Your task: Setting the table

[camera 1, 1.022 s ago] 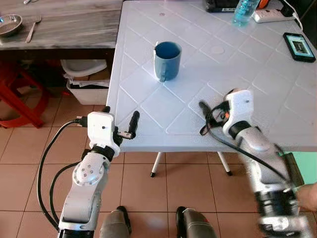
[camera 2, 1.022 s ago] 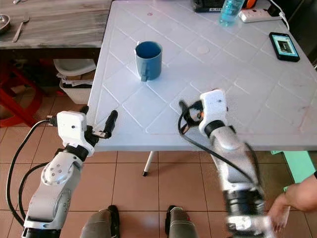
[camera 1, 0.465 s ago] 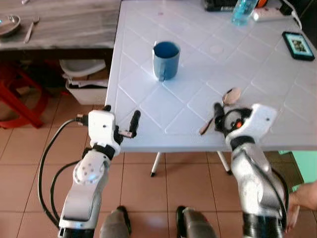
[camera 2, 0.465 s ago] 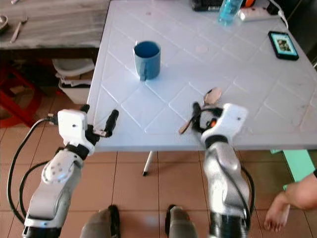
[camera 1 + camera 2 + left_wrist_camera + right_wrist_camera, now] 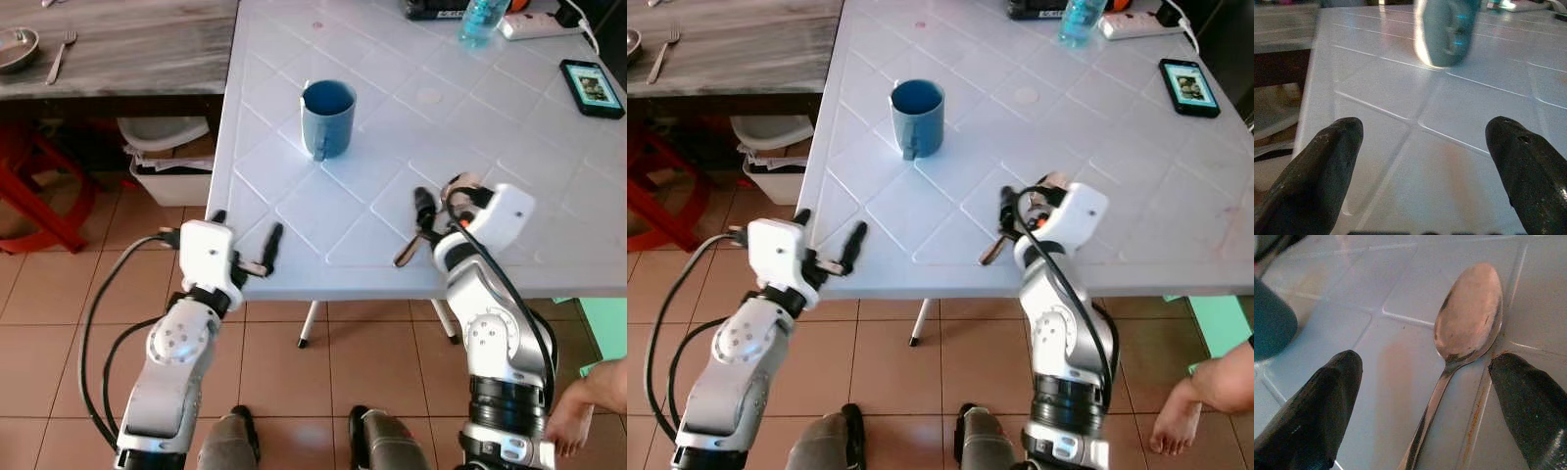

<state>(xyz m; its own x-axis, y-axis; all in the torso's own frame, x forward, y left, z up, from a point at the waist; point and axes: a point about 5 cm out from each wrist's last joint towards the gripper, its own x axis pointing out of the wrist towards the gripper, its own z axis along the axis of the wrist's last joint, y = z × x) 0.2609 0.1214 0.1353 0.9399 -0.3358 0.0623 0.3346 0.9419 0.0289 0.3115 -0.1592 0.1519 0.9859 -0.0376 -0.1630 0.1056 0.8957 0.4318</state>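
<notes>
White plastic, patterned with raised diamond lines, is forming the worktop (image 5: 490,127) that the robot is facing. A blue mug (image 5: 328,117) is standing upright toward the worktop's left side, handle turned toward the robot. A metal spoon (image 5: 1464,347) is lying flat near the front edge, bowl up, its handle running toward that edge. The right end effector (image 5: 438,203) is hovering low over the spoon, fingers (image 5: 1317,406) spread wide with the spoon's bowl and neck lying between them, neither finger touching it. The left end effector (image 5: 247,251) is hanging just off the worktop's front left corner, fingers (image 5: 1317,176) spread apart and gripping nothing, pointing across the surface at the mug. At the far edge a clear blue bottle (image 5: 483,20) is standing beside a white power strip (image 5: 537,27) and a dark device (image 5: 436,10), and a phone (image 5: 591,88) is lying face up near the right side. To the left, a wooden counter (image 5: 127,44) is carrying a small bowl (image 5: 18,47) and a fork (image 5: 61,54), with a white bin (image 5: 167,157) underneath. A person's hand (image 5: 583,421) is showing at the lower right above the tiled floor (image 5: 49,294).
</notes>
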